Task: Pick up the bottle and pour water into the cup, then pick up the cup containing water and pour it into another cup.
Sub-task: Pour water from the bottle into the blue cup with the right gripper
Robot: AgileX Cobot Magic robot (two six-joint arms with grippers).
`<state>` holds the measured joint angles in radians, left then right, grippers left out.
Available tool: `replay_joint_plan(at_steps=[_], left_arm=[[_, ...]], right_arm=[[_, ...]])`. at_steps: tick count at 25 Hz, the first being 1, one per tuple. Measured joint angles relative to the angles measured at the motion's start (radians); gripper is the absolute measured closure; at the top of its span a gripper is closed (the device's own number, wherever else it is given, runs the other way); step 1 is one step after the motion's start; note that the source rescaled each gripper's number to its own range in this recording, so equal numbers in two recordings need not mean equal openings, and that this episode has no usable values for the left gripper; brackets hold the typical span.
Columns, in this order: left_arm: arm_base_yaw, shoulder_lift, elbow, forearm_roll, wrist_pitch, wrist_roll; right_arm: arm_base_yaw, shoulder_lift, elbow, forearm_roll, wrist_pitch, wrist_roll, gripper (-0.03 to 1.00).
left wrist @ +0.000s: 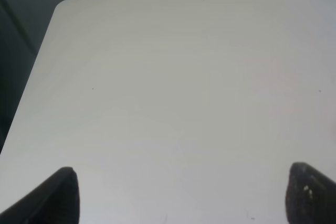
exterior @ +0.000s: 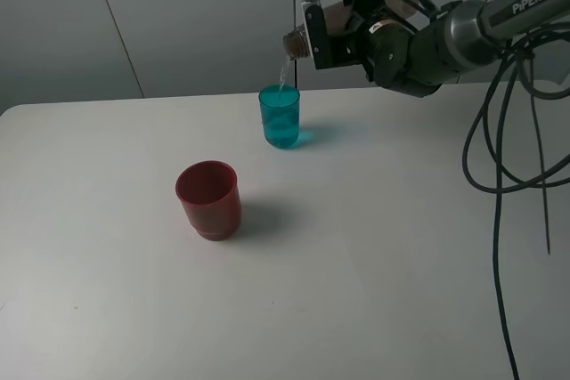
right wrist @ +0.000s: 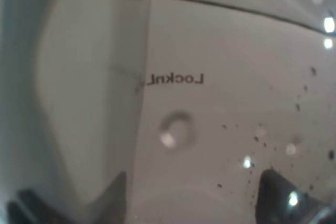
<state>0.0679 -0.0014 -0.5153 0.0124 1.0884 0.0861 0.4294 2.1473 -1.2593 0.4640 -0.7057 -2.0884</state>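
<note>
My right gripper (exterior: 331, 37) is shut on the smoky translucent bottle (exterior: 297, 43) and holds it tipped nearly level above the back of the table. A thin stream of water (exterior: 283, 73) falls from its mouth into the teal-blue cup (exterior: 280, 117), which stands upright and partly filled. The dark red cup (exterior: 208, 199) stands upright, nearer and to the left. In the right wrist view the bottle's wall (right wrist: 173, 77) fills the picture between my right gripper's (right wrist: 191, 198) dark fingers. My left gripper (left wrist: 178, 192) hangs open over bare table (left wrist: 173, 87).
The white table (exterior: 401, 246) carries only the two cups. Black cables (exterior: 499, 157) hang from the right arm over the table's right side. A grey panelled wall (exterior: 178, 15) stands behind the table's far edge.
</note>
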Motion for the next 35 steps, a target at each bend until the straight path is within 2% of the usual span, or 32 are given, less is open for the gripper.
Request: replay_joint_plan(at_steps=[28, 35], left_arm=[[0.000, 0.000, 0.000, 0.000, 0.000, 0.000], [0.000, 0.000, 0.000, 0.000, 0.000, 0.000]], right_arm=[[-0.011, 0.000, 0.000, -0.189, 0.000, -0.001, 0.93], [-0.016, 0.000, 0.000, -0.203, 0.000, -0.001, 0.93]])
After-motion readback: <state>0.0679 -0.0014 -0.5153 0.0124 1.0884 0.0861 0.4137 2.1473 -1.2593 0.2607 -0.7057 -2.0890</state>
